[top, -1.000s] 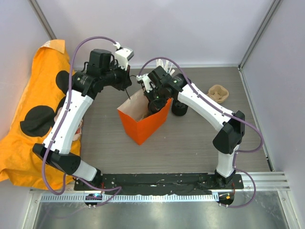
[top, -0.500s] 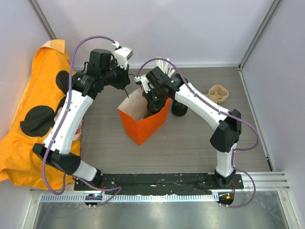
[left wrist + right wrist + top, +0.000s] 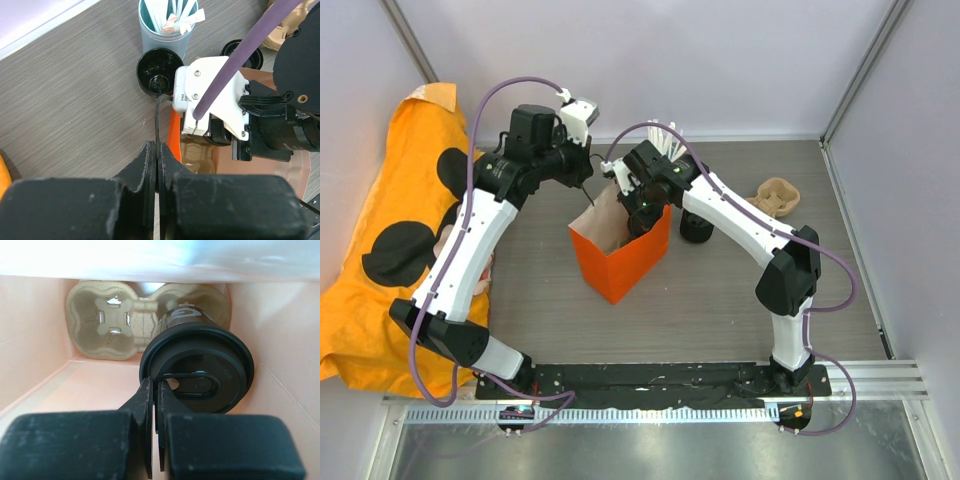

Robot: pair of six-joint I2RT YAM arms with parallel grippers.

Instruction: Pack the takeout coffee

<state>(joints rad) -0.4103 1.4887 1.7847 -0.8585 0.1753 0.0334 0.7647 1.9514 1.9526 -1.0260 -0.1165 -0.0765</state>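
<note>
Grey table (image 3: 720, 300), left hand (image 3: 156, 152) pinching bag handle (image 3: 156, 122), right hand (image 3: 155, 390) pressed together at cup (image 3: 210, 365)

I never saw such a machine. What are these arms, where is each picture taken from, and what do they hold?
These are two robot arms with two-finger grippers. One picture looks down from above; the other two come from a camera on each wrist. On the table stand an orange paper bag, a blue cup of sticks and a cardboard carrier; an orange spotted cloth lies at the left. The left gripper is shut on the bag's thin black handle. The right gripper, shut, is inside the bag at the lid of a coffee cup seated in a cup tray; whether it pinches the lid is unclear.
</note>
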